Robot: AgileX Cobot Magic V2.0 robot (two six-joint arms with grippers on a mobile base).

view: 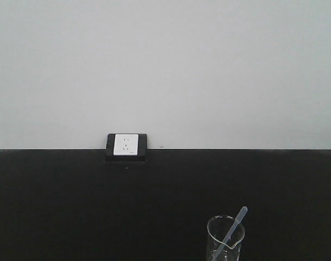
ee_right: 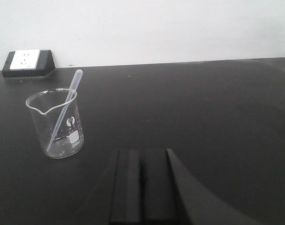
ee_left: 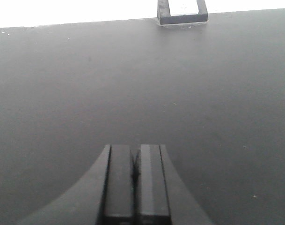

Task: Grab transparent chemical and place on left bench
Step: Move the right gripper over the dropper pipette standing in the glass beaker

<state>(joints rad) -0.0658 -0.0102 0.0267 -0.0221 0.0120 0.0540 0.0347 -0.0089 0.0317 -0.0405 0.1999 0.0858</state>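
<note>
The transparent chemical [view: 236,222] is a slim clear pipette that leans in a clear glass beaker [view: 217,239] on a black counter [view: 73,206], its bulb end sticking out past the rim to the upper right. In the right wrist view the transparent chemical [ee_right: 67,105] and the beaker [ee_right: 76,136] stand left of and beyond my right gripper [ee_right: 141,152], which is shut and holds nothing. My left gripper [ee_left: 135,147] is also shut and bare, over bare black counter [ee_left: 62,93]. The left bench is the bare left part of the counter.
A white wall socket in a black housing [view: 127,145] sits where the counter meets the white wall [view: 165,65]. The socket [ee_left: 182,10] lies ahead and right of the left gripper, and the socket [ee_right: 27,60] is behind the beaker.
</note>
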